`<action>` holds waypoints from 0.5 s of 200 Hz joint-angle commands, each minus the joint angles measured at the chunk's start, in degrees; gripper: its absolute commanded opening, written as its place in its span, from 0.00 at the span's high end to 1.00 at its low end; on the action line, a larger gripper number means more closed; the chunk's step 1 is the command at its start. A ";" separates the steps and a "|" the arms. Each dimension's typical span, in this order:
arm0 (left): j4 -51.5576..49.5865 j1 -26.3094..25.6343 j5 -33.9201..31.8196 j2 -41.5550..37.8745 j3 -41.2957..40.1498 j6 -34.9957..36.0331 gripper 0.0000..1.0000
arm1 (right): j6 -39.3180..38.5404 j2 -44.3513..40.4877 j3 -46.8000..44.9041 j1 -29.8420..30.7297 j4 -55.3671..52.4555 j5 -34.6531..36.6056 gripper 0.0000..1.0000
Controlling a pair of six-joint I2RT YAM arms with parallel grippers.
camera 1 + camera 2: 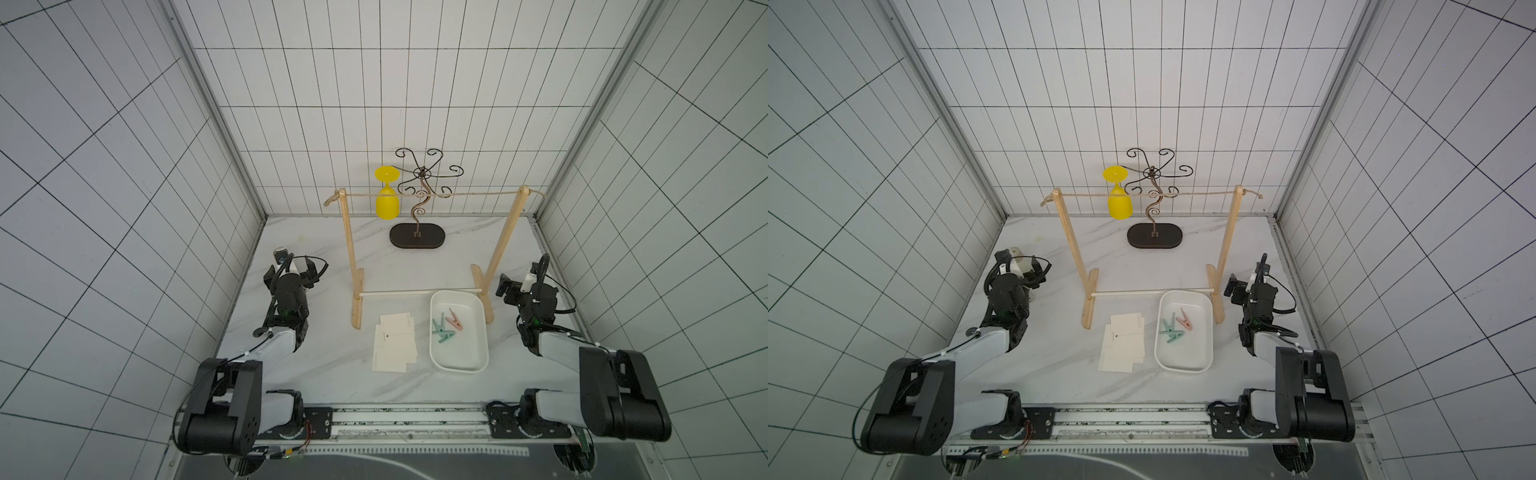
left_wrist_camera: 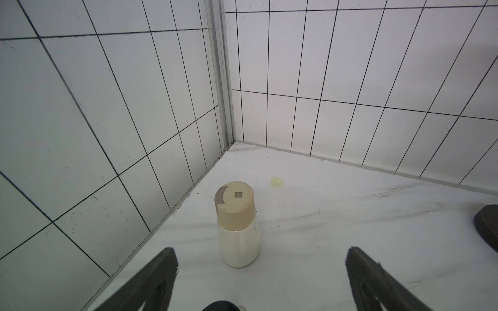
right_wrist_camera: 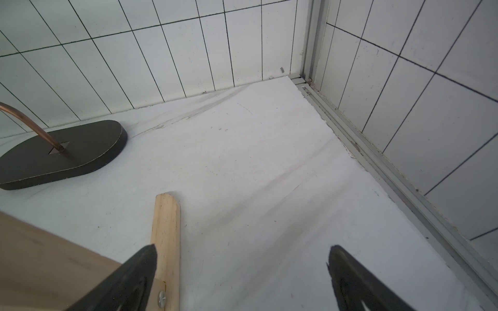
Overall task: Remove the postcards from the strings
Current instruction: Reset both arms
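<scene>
The left pincer (image 2: 261, 255) is spread wide and empty. In its wrist view a cream-capped shaker bottle (image 2: 238, 237) stands upright just ahead of the gap between the jaws. The right pincer (image 3: 242, 250) is likewise spread and holds nothing. One jaw overlaps the pale foot (image 3: 165, 220) of the wooden rack (image 1: 505, 245) in its wrist view, and whether they touch cannot be told.

In both top views the jute twine (image 1: 457, 194) (image 1: 1183, 193) runs bare between the two posts in the upper middle of the frame. The three postcards (image 1: 395, 345) (image 1: 1123, 343) lie in a loose overlapping pile on the desk (image 1: 316, 374), lower middle, just left of the white tray (image 1: 431, 332). The tray holds three clothes pegs (image 1: 446, 328). By that layout the task looks finished.

The risks now are mostly collateral:
- A forward nudge of the left arm would likely topple the bottle.
- A sideways swing of the right arm could catch the rack's foot and shove the light frame. That might jolt the twine into the yellow goblet (image 1: 386, 203) hanging upside down on the wire stand (image 1: 419, 183) behind it.
- A low sweep across the middle could scatter the thin cards.
</scene>
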 commanded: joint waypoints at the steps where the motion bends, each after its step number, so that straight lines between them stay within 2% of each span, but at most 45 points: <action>1: 5.02 0.65 6.06 2.96 0.51 1.49 0.03 | -3.23 1.84 1.42 -0.76 7.81 -2.81 0.00; 54: 5.91 1.39 12.49 6.62 3.64 4.10 0.03 | -4.83 6.34 -3.64 -0.74 21.77 -2.88 0.00; 69: 4.82 1.71 14.15 6.80 4.13 3.41 0.03 | -4.50 7.96 -3.60 -0.71 22.93 -2.34 0.00; 88: 0.49 1.72 19.32 5.06 3.60 2.10 0.03 | -4.47 8.60 -3.67 -0.62 23.54 -2.18 0.00; 100: -1.20 1.71 19.85 4.81 2.56 1.53 0.03 | -4.39 8.67 -3.84 -0.71 23.84 -2.17 0.00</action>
